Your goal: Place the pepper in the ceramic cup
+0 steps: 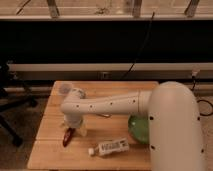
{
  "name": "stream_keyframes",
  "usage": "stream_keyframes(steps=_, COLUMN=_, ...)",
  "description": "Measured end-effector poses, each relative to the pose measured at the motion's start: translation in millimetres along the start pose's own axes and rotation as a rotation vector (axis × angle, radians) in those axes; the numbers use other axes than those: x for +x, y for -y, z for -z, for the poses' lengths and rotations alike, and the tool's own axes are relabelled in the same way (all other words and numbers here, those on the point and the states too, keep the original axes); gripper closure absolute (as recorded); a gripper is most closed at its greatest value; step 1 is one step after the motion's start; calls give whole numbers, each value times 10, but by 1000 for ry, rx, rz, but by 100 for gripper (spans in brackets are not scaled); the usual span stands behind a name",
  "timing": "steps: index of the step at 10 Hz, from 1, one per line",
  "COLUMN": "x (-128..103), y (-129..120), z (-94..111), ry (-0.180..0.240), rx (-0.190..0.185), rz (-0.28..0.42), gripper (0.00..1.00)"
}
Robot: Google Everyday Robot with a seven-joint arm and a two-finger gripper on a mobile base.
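A red pepper [67, 136] lies on the wooden table [55, 155] near its left front part. A pale ceramic cup [65, 89] stands at the table's back left corner. My white arm reaches from the right across the table. Its gripper [76, 127] hangs down at the left, right beside the pepper's upper end and touching or nearly touching it. The cup is behind the arm's wrist and partly hidden by it.
A green bowl [139, 129] sits at the right, partly hidden by my arm's large white shoulder [175, 130]. A white bottle with a label [110, 147] lies on its side near the front edge. An office chair base [12, 105] stands left of the table.
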Motion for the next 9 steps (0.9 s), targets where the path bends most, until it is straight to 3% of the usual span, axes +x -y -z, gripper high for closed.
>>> stream_keyframes(steps=2, x=14, y=30, z=-40, ry=2, rx=-15, rz=12, gripper=20)
stream_keyframes(steps=6, x=-2, y=63, z=-127, ry=-7, rx=-85, rz=45, gripper=21)
stream_keyframes(steps=8, x=-7, y=72, z=-153, ry=-8, rx=-98, rz=51, gripper=33)
stream_keyframes(steps=9, x=-6, y=66, z=-156, ry=-7, rx=-104, rz=56, gripper=45)
